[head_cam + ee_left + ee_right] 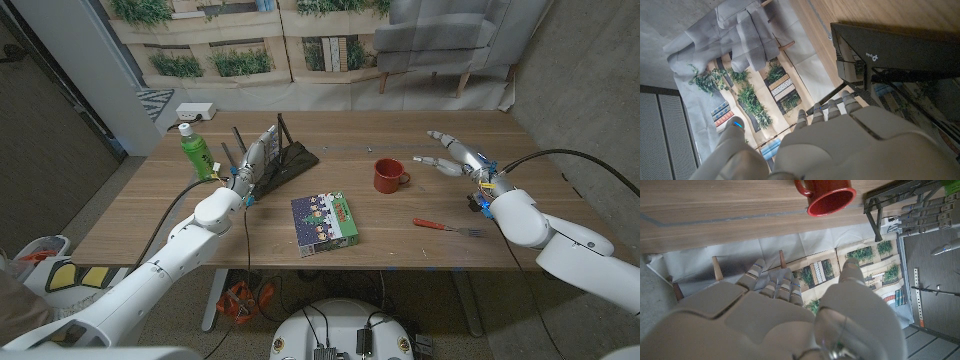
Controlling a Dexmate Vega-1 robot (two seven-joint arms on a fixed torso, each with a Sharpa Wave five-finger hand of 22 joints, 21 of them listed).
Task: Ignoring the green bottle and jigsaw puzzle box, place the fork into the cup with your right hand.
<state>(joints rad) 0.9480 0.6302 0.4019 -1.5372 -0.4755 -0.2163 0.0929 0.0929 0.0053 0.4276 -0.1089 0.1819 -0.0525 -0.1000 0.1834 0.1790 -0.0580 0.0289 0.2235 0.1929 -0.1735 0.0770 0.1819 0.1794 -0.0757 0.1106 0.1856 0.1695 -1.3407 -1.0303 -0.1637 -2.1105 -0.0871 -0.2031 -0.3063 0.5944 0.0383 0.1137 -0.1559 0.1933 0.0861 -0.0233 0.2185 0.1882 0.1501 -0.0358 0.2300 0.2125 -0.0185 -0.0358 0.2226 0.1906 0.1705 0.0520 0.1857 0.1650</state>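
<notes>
Fork lies flat on the table, red handle toward the middle, metal tines toward the robot's right edge, just in front of the right forearm. Cup is a red mug, upright, handle side facing the right hand, well apart from the fork.

Handling guess: fork looks light, stiff and thin, and sits low on the wood, so it's awkward to get fingers under. Handle is the thicker, likely grippier part; pinch there, mid-handle, thumb against a finger, tines left free to go down into the cup. Mug is probably ceramic and could tip or slide if bumped.

Right hand is raised over the table beyond the fork and beside the cup, fingers spread apart, holding nothing. It needs to come back toward the robot and drop to reach the fork.

Left hand stands by the black router, fingers extended, nothing in it.
</notes>
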